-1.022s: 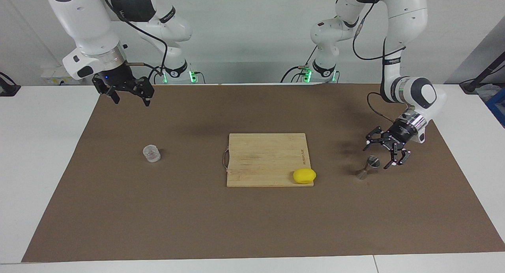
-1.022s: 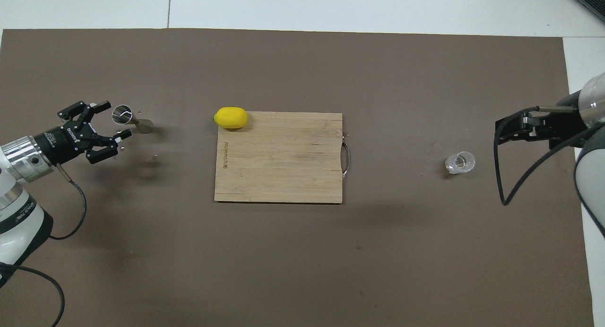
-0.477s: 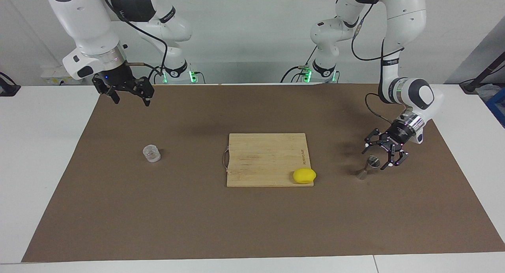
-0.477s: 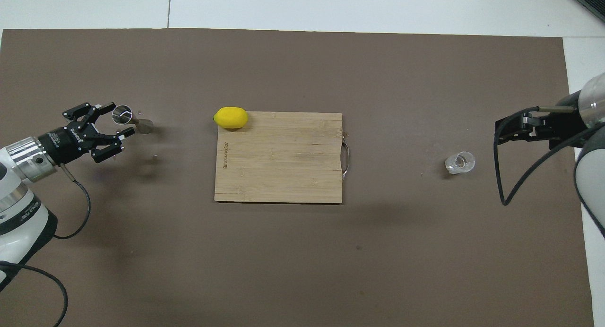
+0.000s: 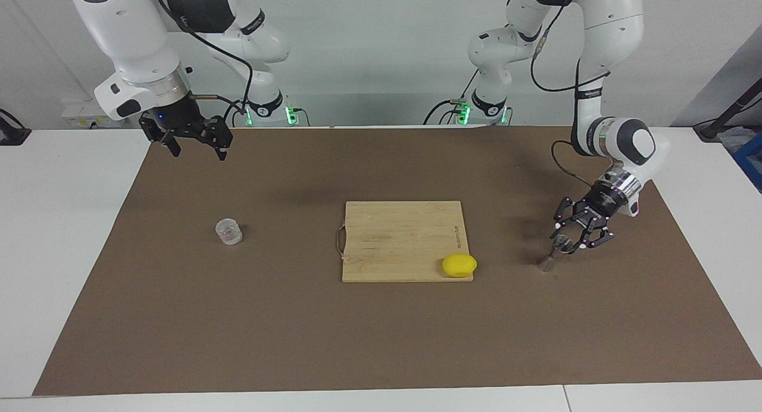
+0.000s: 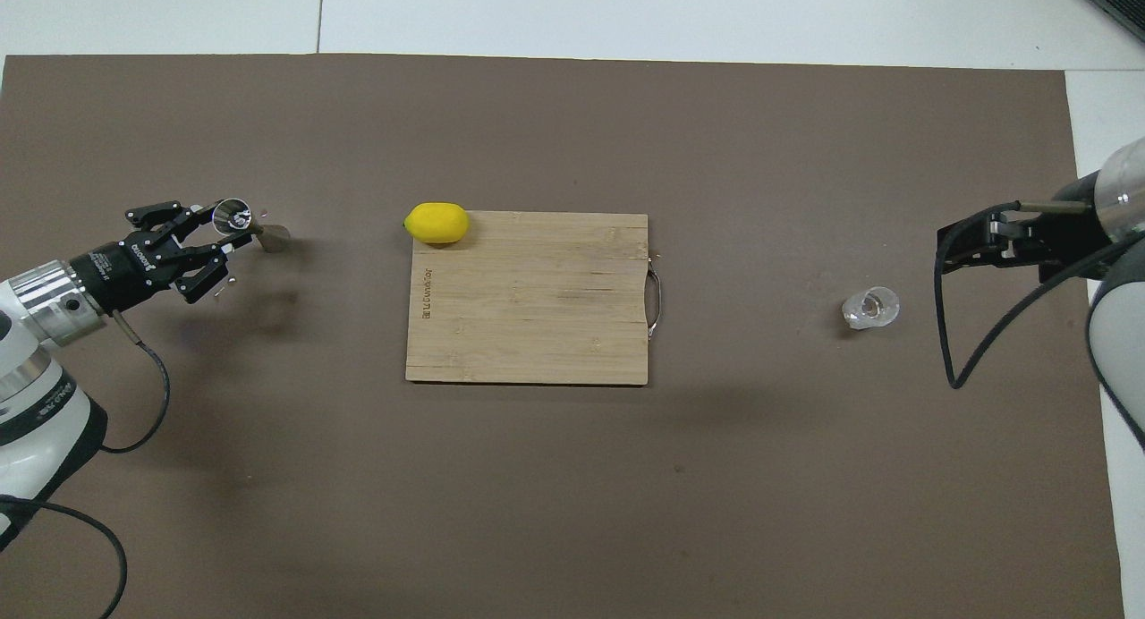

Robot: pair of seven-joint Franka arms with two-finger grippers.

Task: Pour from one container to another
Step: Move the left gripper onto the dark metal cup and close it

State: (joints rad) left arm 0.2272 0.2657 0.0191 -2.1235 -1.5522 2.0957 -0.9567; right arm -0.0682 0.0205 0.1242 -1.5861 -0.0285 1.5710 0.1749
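From my seat I see the cutting board (image 5: 402, 239) in the middle of the mat (image 5: 381, 340), with the lemon (image 5: 459, 265) on its corner farthest from the robots, toward the left arm's end. The jigger (image 5: 552, 254), held in the left gripper, stands beside that corner, farther toward the left arm's end, and the glass (image 5: 228, 231) stands well apart toward the right arm's end.

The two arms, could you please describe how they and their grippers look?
Both arms are glossy white with rounded segments, dark joint bands and silver wrist rings. Black cables loop along them, and green lights glow at their bases. The left gripper and right gripper are black linkage frames with thin fingers; the left's links carry small pale dots.
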